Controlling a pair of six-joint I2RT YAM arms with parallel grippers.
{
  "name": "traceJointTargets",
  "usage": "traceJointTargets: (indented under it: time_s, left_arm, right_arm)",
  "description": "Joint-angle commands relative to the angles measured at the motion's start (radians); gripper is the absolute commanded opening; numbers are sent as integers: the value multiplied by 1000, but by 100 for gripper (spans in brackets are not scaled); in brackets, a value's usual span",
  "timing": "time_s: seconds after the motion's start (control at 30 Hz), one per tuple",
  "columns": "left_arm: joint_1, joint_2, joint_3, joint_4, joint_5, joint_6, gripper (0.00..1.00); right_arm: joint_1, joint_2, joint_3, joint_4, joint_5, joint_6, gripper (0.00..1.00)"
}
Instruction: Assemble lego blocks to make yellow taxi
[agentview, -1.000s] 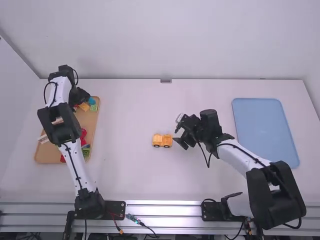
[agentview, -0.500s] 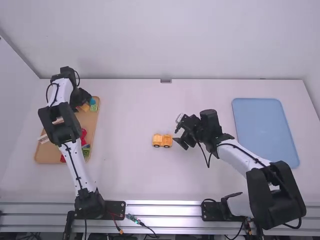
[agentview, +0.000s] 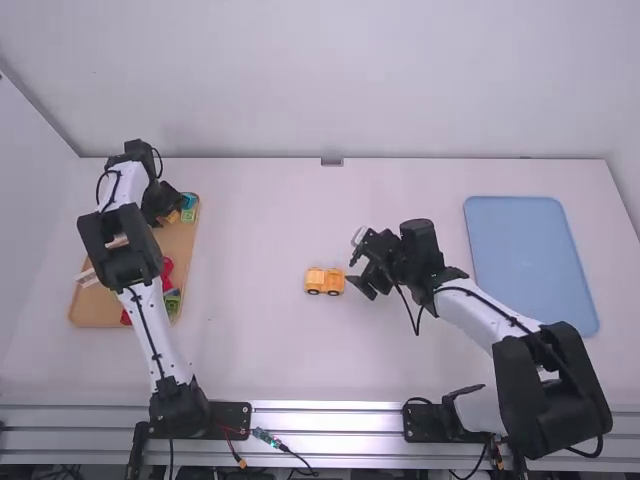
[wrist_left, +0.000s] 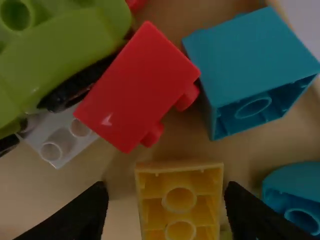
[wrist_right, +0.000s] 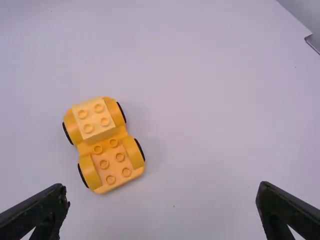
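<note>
2 arms work at the white table (agentview: 260, 350), each with its jaws spread. The left gripper (agentview: 166, 207) is low at the far end of the brown tray (agentview: 182, 245), over at the table's left side. In the left wrist view its jaws stand apart on either side of a yellow block (wrist_left: 180, 199), which lies with its hollow underside showing 2 round tubes. A gap separates 1 jaw from the block; on the other side they are so close that I cannot tell whether they touch.

Near the yellow block lie a red block (wrist_left: 140, 87) on its side with 2 studs showing, a teal block (wrist_left: 247, 60) with its open end in sight, and a rounded teal piece (wrist_left: 295, 187). A grey piece (wrist_left: 57, 137) sits between the red block and a green wheeled piece (wrist_left: 55, 60).

The part-built yellow car (agentview: 325, 281) stands on the table near the middle, and the right gripper (agentview: 355, 265) is just beside it, its jaws wide apart and holding nothing. The right wrist view shows a block with 4 studs on 1 end of the car and 6 bare studs on the rest. A blue tray (agentview: 530, 260) lies at the table's right side.
</note>
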Motion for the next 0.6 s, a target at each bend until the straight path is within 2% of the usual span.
traceJointTargets:
  time_s: [0.0, 0.3, 0.57]
  left_arm:
    - [-5, 8, -14, -7, 15, 3, 58]
    - [-12, 8, -14, -14, 44, -5, 56]
    - [-12, 8, -14, -17, 43, -24, 50]
  right_arm:
    - [0, -12, 13, -3, 2, 5, 99]
    - [0, -12, 13, -3, 3, 5, 99]
    - [0, -12, 13, -3, 29, 6, 99]
